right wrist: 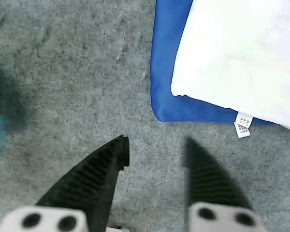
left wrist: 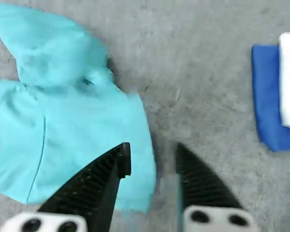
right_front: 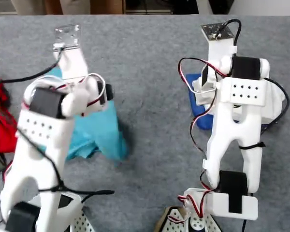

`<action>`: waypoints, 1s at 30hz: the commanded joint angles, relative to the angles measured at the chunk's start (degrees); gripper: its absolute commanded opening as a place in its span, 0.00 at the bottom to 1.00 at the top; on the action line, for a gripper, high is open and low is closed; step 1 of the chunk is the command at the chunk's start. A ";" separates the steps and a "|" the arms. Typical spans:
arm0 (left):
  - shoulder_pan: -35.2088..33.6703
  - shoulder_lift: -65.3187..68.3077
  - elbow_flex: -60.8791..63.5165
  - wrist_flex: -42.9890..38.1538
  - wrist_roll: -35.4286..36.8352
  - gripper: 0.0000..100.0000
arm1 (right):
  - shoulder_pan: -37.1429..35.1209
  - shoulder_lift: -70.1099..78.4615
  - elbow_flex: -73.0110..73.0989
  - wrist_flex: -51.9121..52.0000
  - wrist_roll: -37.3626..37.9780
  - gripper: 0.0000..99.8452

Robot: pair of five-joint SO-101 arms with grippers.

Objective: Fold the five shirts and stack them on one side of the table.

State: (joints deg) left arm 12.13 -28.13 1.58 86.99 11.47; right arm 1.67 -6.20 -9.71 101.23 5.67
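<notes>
Turquoise shirt (left wrist: 72, 121) lies crumpled on the grey table (right_front: 150, 53), beneath the left gripper (left wrist: 153, 153); we note its jaws parted, empty. Right gripper (right wrist: 155, 147) likewise agape, just beside the folded blue shirt (right wrist: 164, 63) (white shirt (right wrist: 241, 53) stacked on it). Red shirt (right_front: 1, 121) heaped beyond the left arm (right_front: 41, 130).

Jaws parted on left arm (right_front: 38, 140), right arm (right_front: 232, 130); both pointing down.

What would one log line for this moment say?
left hand: open, over turquoise shirt edge | right hand: open, near white shirt on blue shirt
</notes>
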 commanded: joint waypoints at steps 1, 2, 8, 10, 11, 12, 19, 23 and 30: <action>-6.51 -5.05 0.26 -2.02 0.44 0.23 | -4.79 -2.59 -2.07 0.88 0.62 0.27; -9.41 -5.85 0.53 -2.11 0.44 0.22 | -6.99 -2.15 -1.54 0.88 0.62 0.26; -32.70 -6.99 13.80 -6.42 -0.18 0.22 | -21.49 6.02 -1.54 0.88 -0.44 0.21; -38.42 -6.99 21.89 -11.96 -1.14 0.22 | -25.98 9.27 -2.59 0.88 -2.37 0.21; -40.44 -7.08 26.11 -14.95 -2.73 0.22 | -27.91 10.95 -3.30 0.88 -3.08 0.21; -42.02 -7.16 29.98 -17.93 -4.31 0.22 | -29.85 12.53 -4.18 0.88 -3.43 0.21; -45.27 -7.08 49.67 -32.70 -6.68 0.22 | -39.16 23.34 -13.05 0.88 -3.52 0.21; -45.19 -7.08 54.51 -36.66 -6.59 0.21 | -40.57 29.76 -19.30 0.88 -3.69 0.21; -45.10 -7.08 61.10 -43.43 -6.51 0.21 | -40.57 39.69 -28.70 0.88 -10.64 0.21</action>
State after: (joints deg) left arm -32.62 -33.93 61.27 46.20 5.05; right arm -37.98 31.52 -33.01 101.23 -2.68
